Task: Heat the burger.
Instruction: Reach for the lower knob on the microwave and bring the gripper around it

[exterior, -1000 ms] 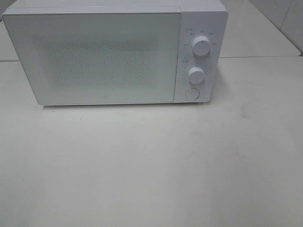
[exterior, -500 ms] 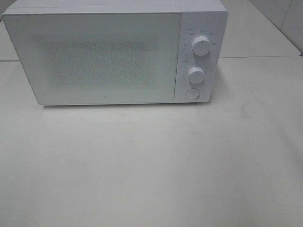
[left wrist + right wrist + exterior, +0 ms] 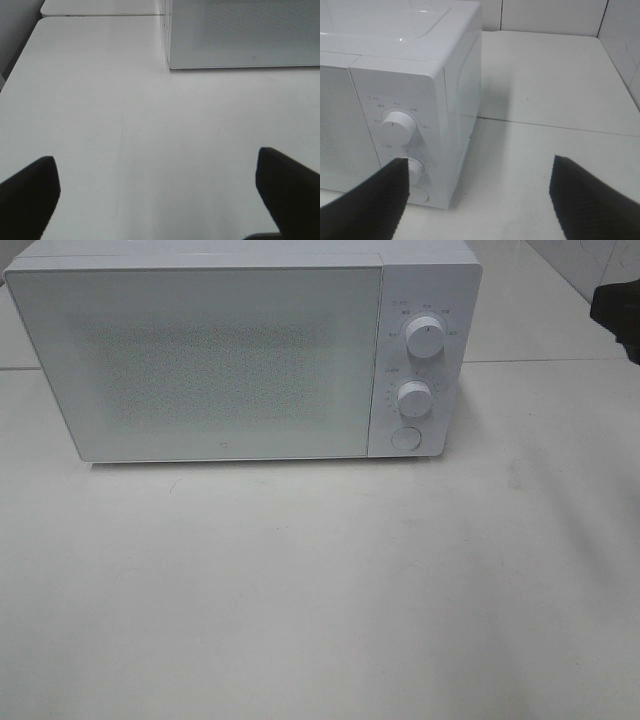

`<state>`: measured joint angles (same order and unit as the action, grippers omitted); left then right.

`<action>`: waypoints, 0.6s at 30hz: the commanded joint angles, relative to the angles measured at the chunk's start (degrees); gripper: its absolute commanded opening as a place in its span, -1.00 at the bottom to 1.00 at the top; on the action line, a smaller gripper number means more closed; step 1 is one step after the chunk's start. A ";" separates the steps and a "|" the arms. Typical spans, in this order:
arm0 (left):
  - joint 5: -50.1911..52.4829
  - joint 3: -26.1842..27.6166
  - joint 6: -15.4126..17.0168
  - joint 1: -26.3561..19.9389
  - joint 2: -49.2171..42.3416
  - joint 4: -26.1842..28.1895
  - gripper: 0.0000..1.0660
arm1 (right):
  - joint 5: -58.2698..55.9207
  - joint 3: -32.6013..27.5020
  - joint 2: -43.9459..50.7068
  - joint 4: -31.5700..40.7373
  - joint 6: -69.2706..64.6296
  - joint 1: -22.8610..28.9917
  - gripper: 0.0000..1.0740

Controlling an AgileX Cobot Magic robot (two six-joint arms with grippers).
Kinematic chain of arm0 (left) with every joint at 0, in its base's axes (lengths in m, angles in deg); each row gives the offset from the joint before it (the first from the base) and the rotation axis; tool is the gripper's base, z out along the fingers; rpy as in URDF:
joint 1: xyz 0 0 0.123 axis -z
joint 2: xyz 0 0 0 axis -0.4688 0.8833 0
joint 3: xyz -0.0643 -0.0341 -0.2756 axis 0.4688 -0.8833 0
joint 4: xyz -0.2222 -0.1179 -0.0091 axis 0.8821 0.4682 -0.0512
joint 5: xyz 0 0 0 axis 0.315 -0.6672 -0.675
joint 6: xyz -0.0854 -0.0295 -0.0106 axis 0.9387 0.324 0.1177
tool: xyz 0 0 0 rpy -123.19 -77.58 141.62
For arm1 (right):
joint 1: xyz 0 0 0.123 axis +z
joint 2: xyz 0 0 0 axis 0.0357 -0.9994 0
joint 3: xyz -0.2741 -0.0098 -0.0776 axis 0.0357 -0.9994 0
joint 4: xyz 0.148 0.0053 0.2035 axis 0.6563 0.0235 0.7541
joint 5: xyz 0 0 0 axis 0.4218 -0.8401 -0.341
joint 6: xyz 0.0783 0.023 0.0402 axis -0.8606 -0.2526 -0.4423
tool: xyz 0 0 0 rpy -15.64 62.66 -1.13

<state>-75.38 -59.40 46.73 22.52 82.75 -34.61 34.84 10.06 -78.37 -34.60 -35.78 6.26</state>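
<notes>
I see the microwave (image 3: 200,360) standing at the back of the white table (image 3: 320,590) with its door shut, and the frosted door panel lets me make out nothing inside, so I cannot tell where the burger is. The upper knob (image 3: 425,338), lower knob (image 3: 413,397) and round button (image 3: 405,437) sit in a column on the panel to the right of the door. My left gripper (image 3: 160,200) hangs over bare table in front of the door, jaws spread wide and empty. My right gripper (image 3: 480,200) faces the control corner, jaws also wide with nothing between them. From above, only a dark piece of the right arm (image 3: 620,310) shows at the edge.
</notes>
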 commanded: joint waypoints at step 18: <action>0.92 0.00 0.29 -0.06 -1.49 0.29 0.89 | 43.54 -8.25 -19.54 27.67 25.38 9.45 0.42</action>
<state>-75.33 -59.40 46.73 22.52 82.75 -34.56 73.00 2.10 -96.30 -13.12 -15.44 12.51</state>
